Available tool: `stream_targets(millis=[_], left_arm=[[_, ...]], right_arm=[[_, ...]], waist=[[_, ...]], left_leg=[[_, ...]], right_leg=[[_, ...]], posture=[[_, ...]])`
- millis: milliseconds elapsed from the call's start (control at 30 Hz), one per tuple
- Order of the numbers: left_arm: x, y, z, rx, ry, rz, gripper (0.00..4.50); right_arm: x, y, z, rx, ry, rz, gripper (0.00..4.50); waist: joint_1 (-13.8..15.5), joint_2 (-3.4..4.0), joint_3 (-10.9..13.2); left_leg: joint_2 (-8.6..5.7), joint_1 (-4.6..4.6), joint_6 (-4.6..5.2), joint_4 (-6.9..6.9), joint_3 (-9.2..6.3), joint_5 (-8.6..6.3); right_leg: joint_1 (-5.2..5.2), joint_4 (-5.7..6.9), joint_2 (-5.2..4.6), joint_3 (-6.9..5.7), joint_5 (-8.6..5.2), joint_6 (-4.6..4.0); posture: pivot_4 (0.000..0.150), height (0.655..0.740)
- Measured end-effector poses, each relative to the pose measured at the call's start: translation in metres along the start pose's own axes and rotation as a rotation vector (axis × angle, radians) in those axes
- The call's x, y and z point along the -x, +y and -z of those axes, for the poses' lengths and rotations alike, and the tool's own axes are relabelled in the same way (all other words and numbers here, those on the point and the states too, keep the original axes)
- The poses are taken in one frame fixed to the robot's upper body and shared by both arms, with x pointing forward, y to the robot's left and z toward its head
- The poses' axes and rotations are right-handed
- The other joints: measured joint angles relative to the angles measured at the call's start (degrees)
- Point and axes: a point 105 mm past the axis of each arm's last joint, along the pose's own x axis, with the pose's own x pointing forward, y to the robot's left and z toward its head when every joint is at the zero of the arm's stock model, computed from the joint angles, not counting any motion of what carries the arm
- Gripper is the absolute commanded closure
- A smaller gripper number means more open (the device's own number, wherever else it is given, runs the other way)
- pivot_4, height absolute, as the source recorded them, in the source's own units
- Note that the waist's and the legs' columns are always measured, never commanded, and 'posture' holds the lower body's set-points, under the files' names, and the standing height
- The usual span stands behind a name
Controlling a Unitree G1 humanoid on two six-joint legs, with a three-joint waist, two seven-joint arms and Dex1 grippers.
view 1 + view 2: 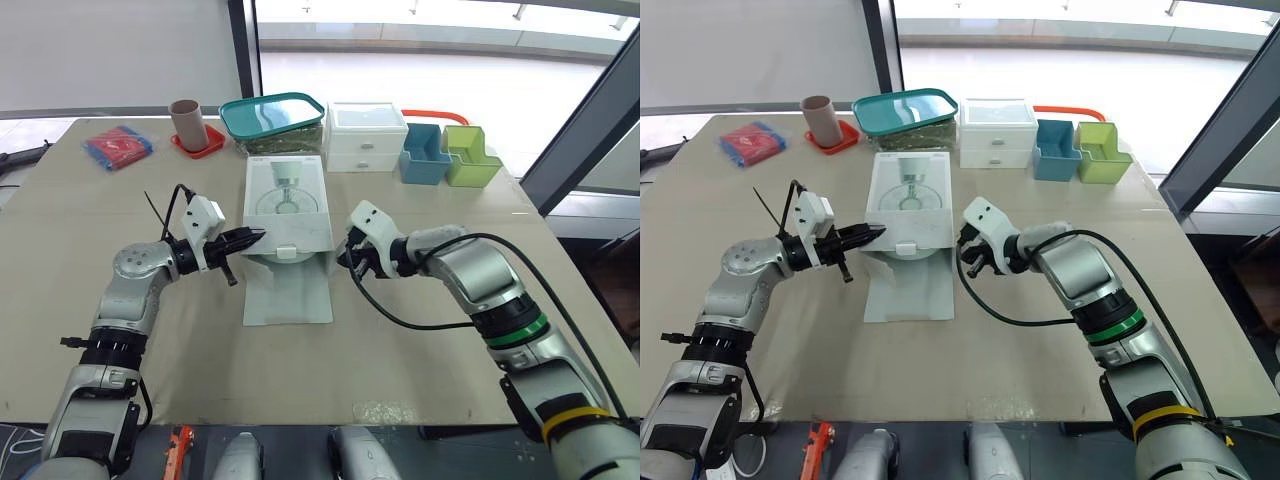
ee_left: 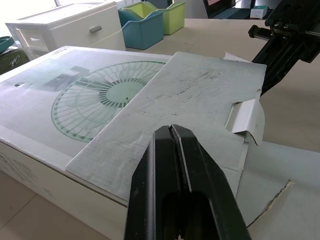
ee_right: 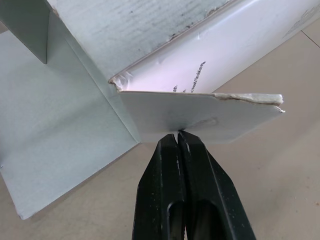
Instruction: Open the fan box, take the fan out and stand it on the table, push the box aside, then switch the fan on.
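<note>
Fan box (image 1: 285,190) lies flat mid-surface, printed face up. Its long flap (image 1: 288,292) is open and flat on the surface at the box's 6 o'clock. A second grey panel (image 2: 190,100) with a tuck tab is folded back over the box top.

Left gripper (image 1: 255,237) is at the box's 8 o'clock. Fingers (image 2: 165,150) are pressed together, gripping nothing, tips over the near edge of that grey panel. Can't tell if they touch it.

Right gripper (image 1: 347,262) is at the box's 4 o'clock. Fingers (image 3: 165,165) are closed, gripping nothing, tips against the edge of a small side flap (image 3: 200,112) that sticks out from the near right corner.

Along the far edge, 12 o'clock from the box: teal-lidded tub (image 1: 272,113) and white drawers (image 1: 366,135). Blue bin (image 1: 424,157) and green bin (image 1: 470,158) are at 1 o'clock. At 11 o'clock, cup (image 1: 188,124) on a red coaster, and further left a red packet (image 1: 118,146).
</note>
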Motion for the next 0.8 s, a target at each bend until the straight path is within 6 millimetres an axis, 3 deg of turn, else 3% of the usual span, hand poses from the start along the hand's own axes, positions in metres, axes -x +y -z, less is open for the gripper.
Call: stream_targets(millis=[800], left_arm=[[0.003,0.001,0.0,0.005,0.007,-0.008,4.5]], right_arm=[[-0.005,0.011,-0.019,-0.047,-0.086,-0.037,4.46]], waist=[[-0.2,0.0,0.0]], left_leg=[[0.04,0.02,0.0,-0.01,0.0,0.0]], right_leg=[[-0.01,0.01,0.04,0.0,0.02,-0.03]], posture=[[0.15,0.74]])
